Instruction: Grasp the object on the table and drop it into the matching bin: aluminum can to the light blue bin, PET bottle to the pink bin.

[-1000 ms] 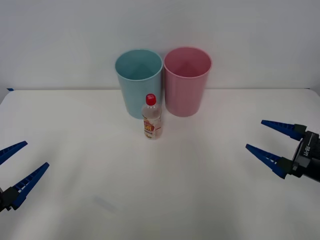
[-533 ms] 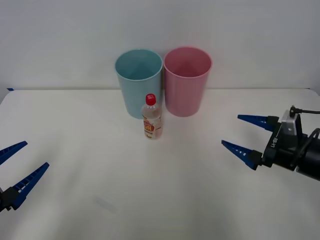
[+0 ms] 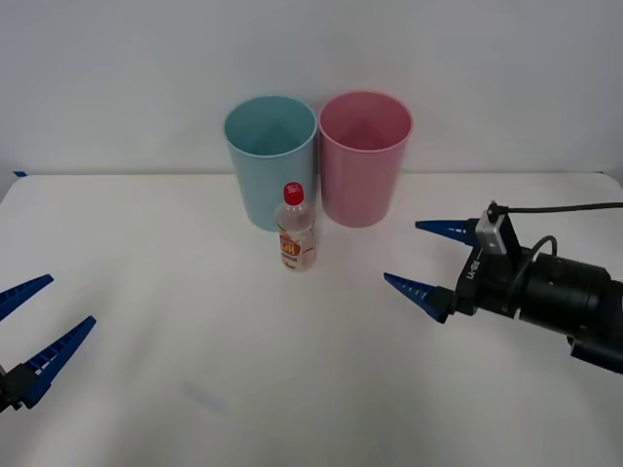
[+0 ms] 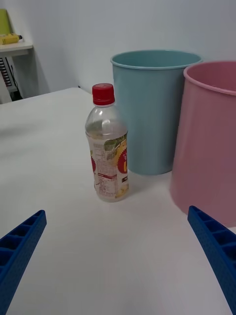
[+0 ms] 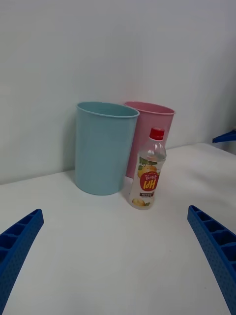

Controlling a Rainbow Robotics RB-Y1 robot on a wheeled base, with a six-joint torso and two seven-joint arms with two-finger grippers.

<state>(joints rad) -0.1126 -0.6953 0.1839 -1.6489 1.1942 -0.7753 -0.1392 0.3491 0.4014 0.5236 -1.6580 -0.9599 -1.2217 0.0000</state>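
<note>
On the white table (image 3: 146, 253) the PET bottle (image 3: 296, 232) stood upright, cap up; the right gripper (image 3: 421, 257) nearby and the left gripper (image 3: 29, 321) were both spread.

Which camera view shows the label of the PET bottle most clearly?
The right wrist view: the PET bottle stands close there, and its label shows printed text and fruit. The left wrist view shows the bottle farther off, its label's other side. The front view shows it from above, label small.

Bright, even, diffuse light; the wide plain white surface (image 3: 195, 321) carries only faint soft shadows, no glare; the front view is soft, the wrist views sharper
</note>
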